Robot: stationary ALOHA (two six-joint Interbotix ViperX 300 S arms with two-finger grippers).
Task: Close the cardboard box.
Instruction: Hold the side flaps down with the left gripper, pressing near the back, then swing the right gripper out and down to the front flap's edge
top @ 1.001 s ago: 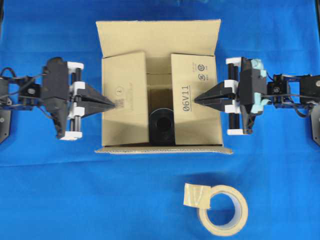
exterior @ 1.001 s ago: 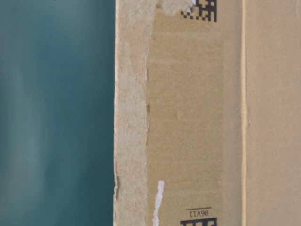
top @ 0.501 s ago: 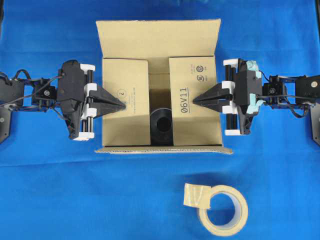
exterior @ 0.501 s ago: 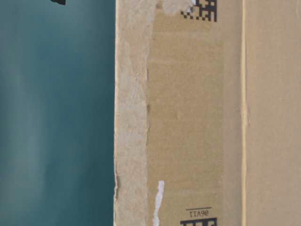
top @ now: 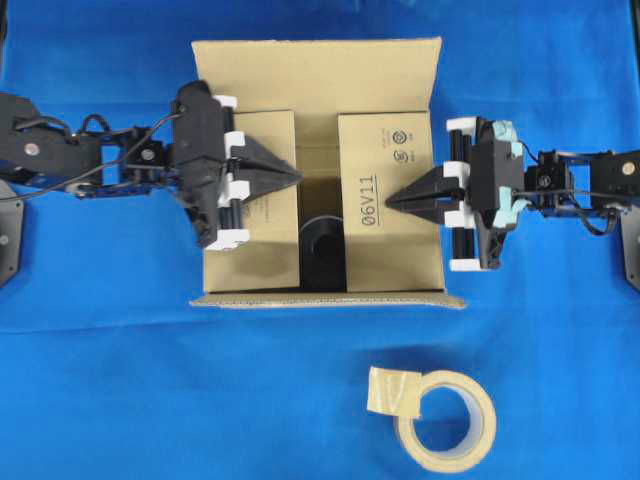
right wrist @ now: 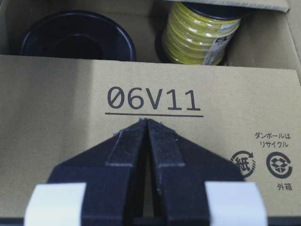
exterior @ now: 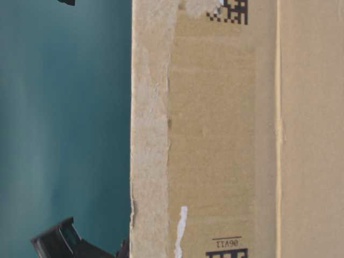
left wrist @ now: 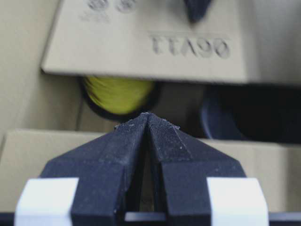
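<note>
This was a robot lab bench: two black robot arms (top: 90, 165) faced each other over a table draped in plain blue cloth (top: 120, 380), with only a carton (top: 320, 75) and a tape roll (top: 445, 420) staged between cameras.

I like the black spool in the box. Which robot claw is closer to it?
Left. The left gripper reaches over its flap, just up-left of the black spool. The right gripper sits farther away, over the 06V11 flap.

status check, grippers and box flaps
Left gripper shut, over left flap edge. Right gripper shut, on right flap. Cardboard box not closed, centre gap, far flap up. Spools inside below flaps.
</note>
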